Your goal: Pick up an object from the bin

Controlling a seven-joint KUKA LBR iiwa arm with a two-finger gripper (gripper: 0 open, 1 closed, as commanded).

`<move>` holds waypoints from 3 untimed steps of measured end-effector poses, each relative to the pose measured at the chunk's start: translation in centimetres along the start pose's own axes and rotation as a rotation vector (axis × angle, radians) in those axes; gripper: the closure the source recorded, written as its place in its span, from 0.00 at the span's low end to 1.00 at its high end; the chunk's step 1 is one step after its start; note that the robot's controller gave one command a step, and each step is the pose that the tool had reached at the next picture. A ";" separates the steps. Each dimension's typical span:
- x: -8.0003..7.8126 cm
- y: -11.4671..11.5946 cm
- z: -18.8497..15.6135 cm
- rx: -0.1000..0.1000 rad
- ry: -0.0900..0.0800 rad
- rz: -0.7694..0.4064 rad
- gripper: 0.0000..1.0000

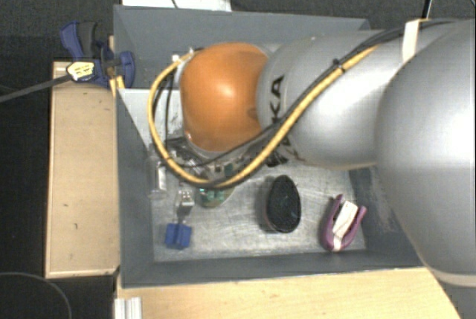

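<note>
Observed: the gripper (pixel 181 195) is low in the left part of the grey metal bin (pixel 137 236), largely masked by the arm's orange wrist cover (pixel 219 98) and a looped yellow cable (pixel 160 150). Whether the gripper is spread or closed cannot be told, and nothing can be confirmed as held.

Nearest items: a small blue block (pixel 177 236) lies on the floor near the bin's front-left corner, just in front of the gripper. A green rounded object (pixel 213 197) sits just beside the gripper, partly hidden under the wrist. Either may be the pick target, and which one cannot be determined. A black oval object (pixel 281 204) and a purple-and-white folded item (pixel 341 224) lie well apart to the right.

Risks, as judged:
- The gripper is close to the left wall, so a further descent or sideways shift could strike it.
- The small blue block could be nudged into the corner rather than grasped.
- The cable loop hangs low and could snag or drag the green rounded object.
</note>
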State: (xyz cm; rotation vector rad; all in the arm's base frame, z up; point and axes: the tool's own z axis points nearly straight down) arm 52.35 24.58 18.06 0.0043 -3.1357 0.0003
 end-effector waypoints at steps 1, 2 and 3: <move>2.3 -2.7 10.7 0.001 -0.004 -0.381 0.00; 2.3 -2.7 10.6 0.000 -0.005 -0.375 1.00; 2.3 -3.4 -2.7 -0.001 -0.016 -0.369 1.00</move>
